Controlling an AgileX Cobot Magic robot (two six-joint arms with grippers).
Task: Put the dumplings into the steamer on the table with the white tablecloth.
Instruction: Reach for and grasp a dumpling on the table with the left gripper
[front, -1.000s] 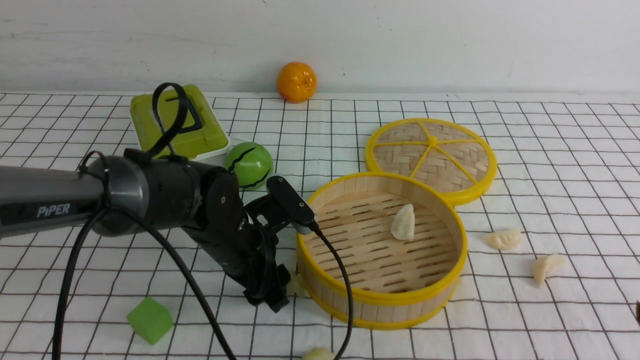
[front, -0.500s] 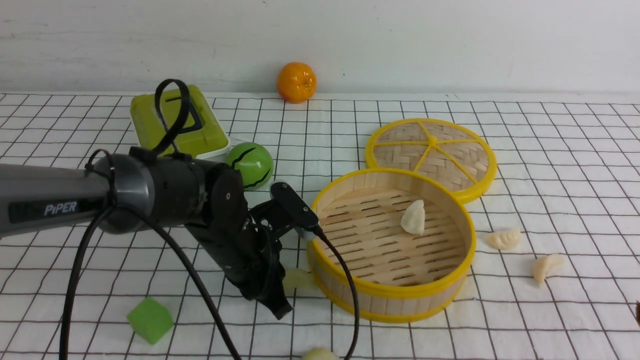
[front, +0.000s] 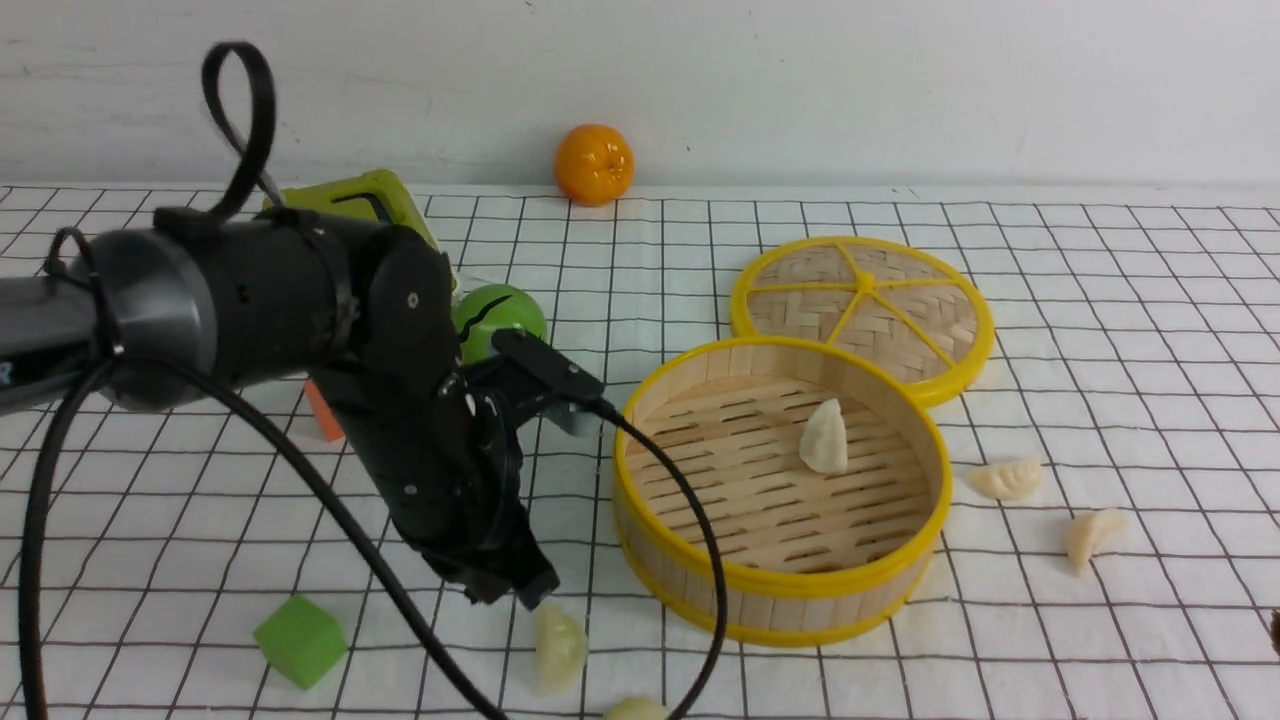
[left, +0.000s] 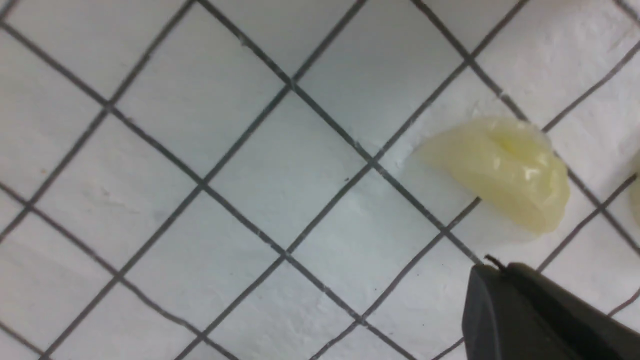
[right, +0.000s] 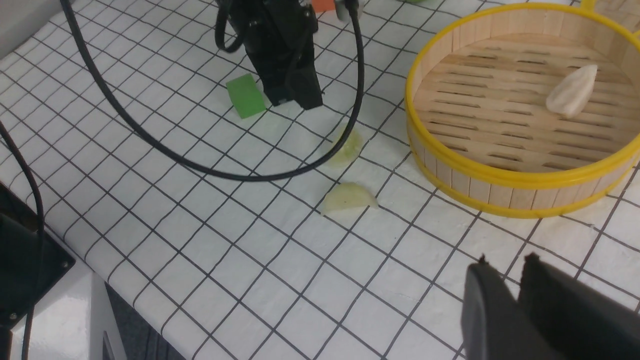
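White grid-lined tablecloth (front: 1100, 300) lay slightly wrinkled under everything. Right of the left gripper (front: 528, 592) stood the round slatted-bamboo steamer (front: 780, 590) with yellow rims, one pleated dumpling (front: 824, 437) on its floor. That gripper's jaws were pressed together on nothing, a glossy crescent dumpling (front: 558, 645) lying on the cloth just beside its tip.

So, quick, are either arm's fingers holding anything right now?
Left gripper: fingers closed, empty; dumpling lies beside it.
Right gripper: fingers slightly apart, empty.
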